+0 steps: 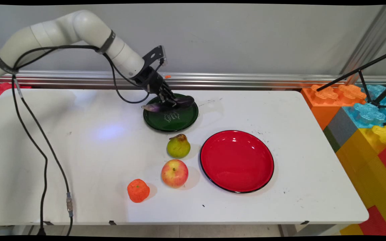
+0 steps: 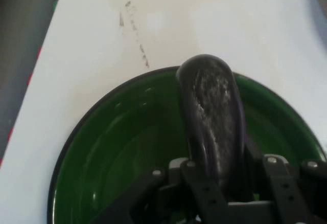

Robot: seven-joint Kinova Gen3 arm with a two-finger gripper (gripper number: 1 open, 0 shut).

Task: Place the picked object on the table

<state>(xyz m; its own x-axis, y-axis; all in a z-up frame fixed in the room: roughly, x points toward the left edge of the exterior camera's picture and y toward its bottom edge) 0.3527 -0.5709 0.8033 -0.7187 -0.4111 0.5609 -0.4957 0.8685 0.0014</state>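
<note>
A dark purple eggplant (image 1: pixel 176 103) lies across the far part of a green plate (image 1: pixel 171 120) at the table's back middle. My gripper (image 1: pixel 169 102) is down on the eggplant, shut around its middle. In the hand view the eggplant (image 2: pixel 214 116) runs up between the black fingers (image 2: pixel 202 188), over the green plate (image 2: pixel 117 147). Its pale stem end points left in the main view. I cannot tell whether it rests on the plate or hangs just above it.
A red plate (image 1: pixel 237 161) lies to the right front. A green pear (image 1: pixel 178 146), a red-yellow apple (image 1: pixel 175 172) and an orange fruit (image 1: pixel 138 190) stand in a row in front of the green plate. Big coloured blocks (image 1: pixel 364 110) stand at the table's right end.
</note>
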